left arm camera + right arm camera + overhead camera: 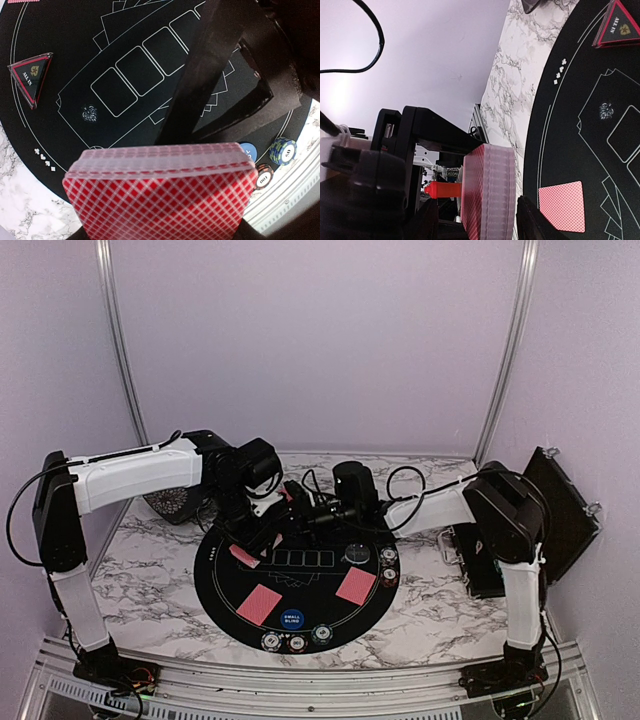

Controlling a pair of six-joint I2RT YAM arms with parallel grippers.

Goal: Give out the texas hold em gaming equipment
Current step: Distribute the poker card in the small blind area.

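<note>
A thick deck of red-backed playing cards (162, 195) fills the jaws of my left gripper (268, 515), which is shut on it above the far side of the round black mat (310, 592). My right gripper (477, 222) is open, with a dark finger on each side of the same deck (487, 195). At least three red-backed cards (259, 603) (355, 586) lie face down on the mat. A black triangular marker (31, 75) with a red edge sits near the mat's rim. Striped chips (297, 643) and a blue button (292, 618) rest at the mat's near edge.
More chips (389, 564) and a grey-blue button (358, 554) sit on the mat's right side. A black chip case (482, 562) with its lid raised stands on the marble table (150, 580) at the right. Purple walls close in the back and sides.
</note>
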